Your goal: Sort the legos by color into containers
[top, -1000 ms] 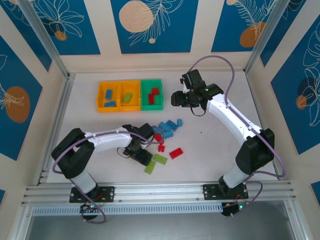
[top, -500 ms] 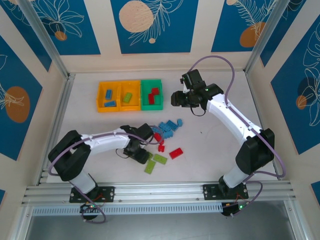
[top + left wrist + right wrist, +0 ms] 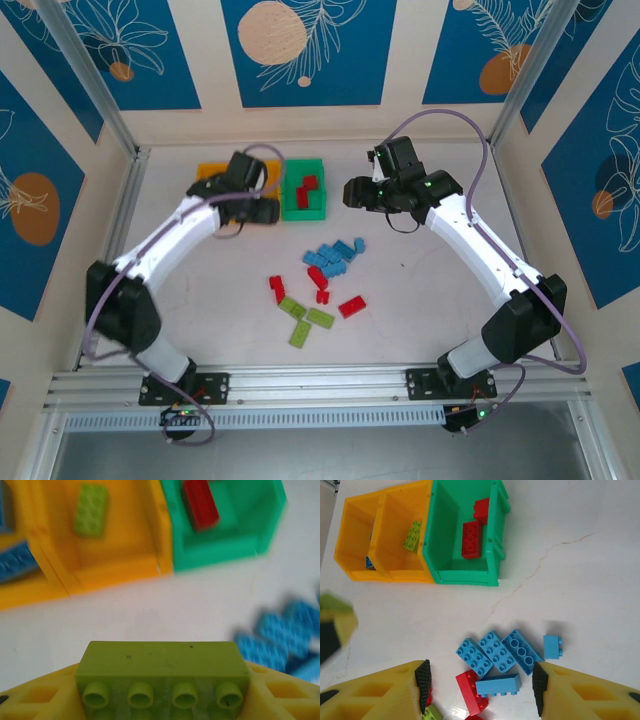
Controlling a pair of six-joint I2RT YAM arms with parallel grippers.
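My left gripper (image 3: 268, 210) is shut on a lime green lego (image 3: 162, 672) and hangs just in front of the middle orange-yellow bin (image 3: 115, 555), which holds one lime lego (image 3: 91, 510). The left orange-yellow bin (image 3: 355, 540) holds two blue legos (image 3: 15, 562). Two red legos (image 3: 471, 540) lie in the green bin (image 3: 303, 188). My right gripper (image 3: 352, 195) is open, high above a cluster of blue legos (image 3: 500, 652). Between its fingers there is nothing. Loose blue (image 3: 333, 257), red (image 3: 351, 306) and lime legos (image 3: 320, 318) lie mid-table.
The left arm (image 3: 160, 245) arches over the table's left side and covers much of the yellow bins from above. The white tabletop (image 3: 430, 270) is bare to the right of the pile. Walls and metal posts (image 3: 110, 100) close in the back and sides.
The left arm has swung from the loose pile near the front up to the bins, carrying a lime lego. The right arm has shifted only slightly.
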